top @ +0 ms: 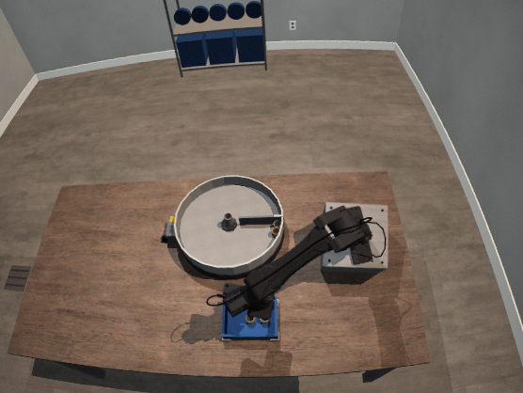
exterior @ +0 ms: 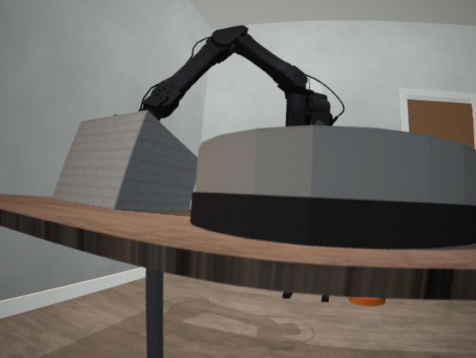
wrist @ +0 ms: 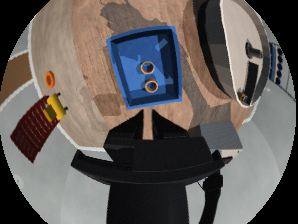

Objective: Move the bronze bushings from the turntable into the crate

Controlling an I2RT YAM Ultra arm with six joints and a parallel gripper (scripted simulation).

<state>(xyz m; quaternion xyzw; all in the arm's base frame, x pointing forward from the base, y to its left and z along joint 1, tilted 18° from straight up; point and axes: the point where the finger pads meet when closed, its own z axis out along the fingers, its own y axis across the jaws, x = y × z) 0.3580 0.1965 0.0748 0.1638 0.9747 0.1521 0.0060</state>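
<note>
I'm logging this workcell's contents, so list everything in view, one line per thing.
Bronze bushings: two in the crate; one on the turntable by its rim.
Crate: one, blue, front of table.
Turntable: one, grey, table centre, with dark hub and bar.
Table: one, brown wood.
Shelf rack: one, holding blue items, back wall.
Pedestal: one, grey.
Arm: one, black.
Gripper: slightly open, holding nothing, above the crate.

Wooden table [top: 113, 263], carrying a round turntable [top: 229, 269], blue crate [top: 227, 329], grey arm pedestal [top: 376, 268]
</note>
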